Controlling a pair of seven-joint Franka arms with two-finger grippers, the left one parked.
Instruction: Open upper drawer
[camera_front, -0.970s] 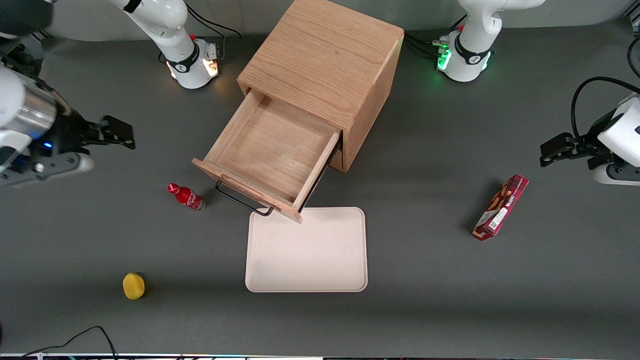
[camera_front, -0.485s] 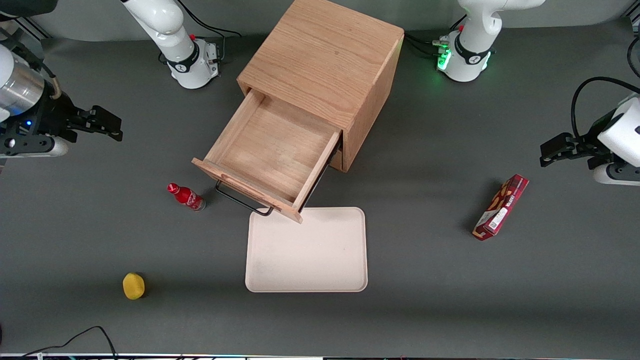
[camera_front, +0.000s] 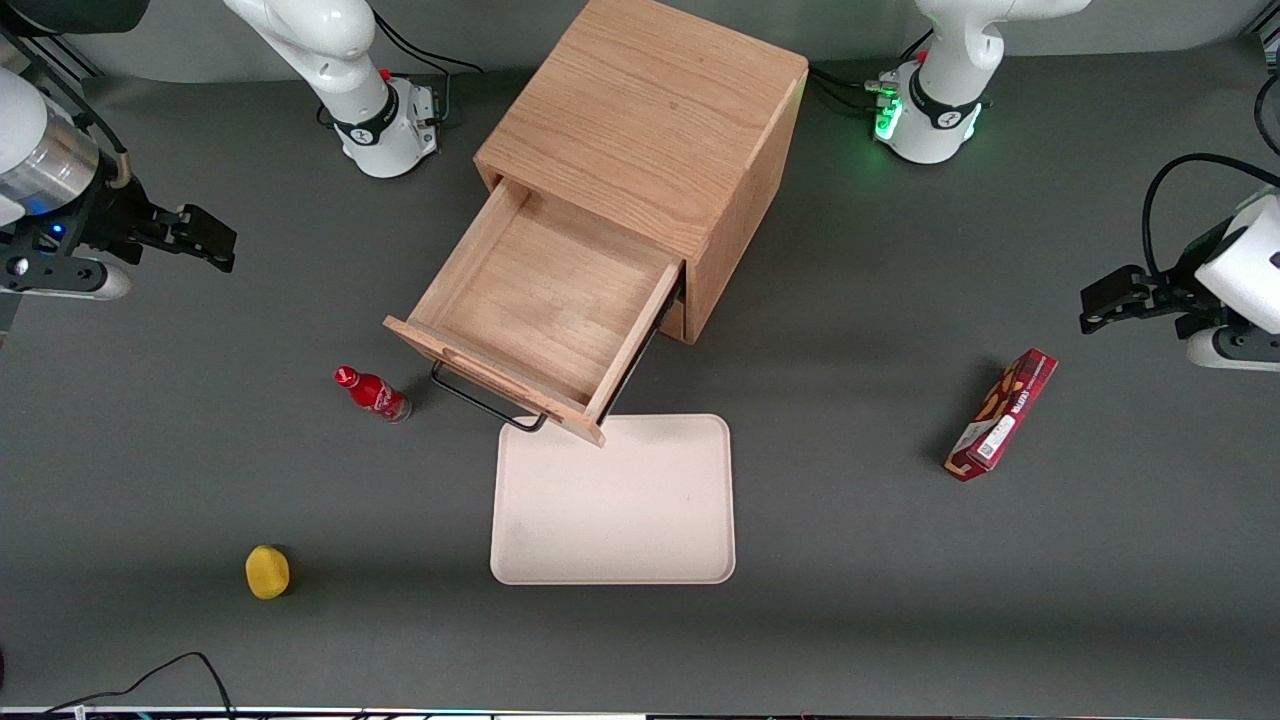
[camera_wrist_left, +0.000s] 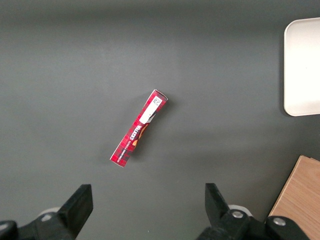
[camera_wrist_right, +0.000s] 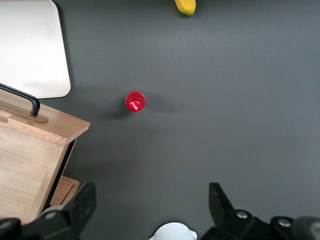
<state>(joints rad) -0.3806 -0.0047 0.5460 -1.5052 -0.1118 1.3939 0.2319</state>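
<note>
Item list as I read it, nearest the front camera first.

1. Yellow fruit (camera_front: 267, 572), on the tabletop (camera_front: 900, 600) toward the working arm's end.
2. Cream tray (camera_front: 613, 500), flat, one corner tucked under the drawer front.
3. Red snack box (camera_front: 1002, 414), toward the parked arm's end, well apart from the tray.
4. Red bottle (camera_front: 372, 393), upright, just beside the dark bar handle (camera_front: 487, 404).
5. Upper drawer (camera_front: 545, 312), pulled well out of the wooden cabinet (camera_front: 648, 140), its shallow box showing bare wood.
6. My end effector (camera_front: 205, 239), fingers spread and holding nothing, hanging above the tabletop at the working arm's end, well apart from the drawer.
</note>
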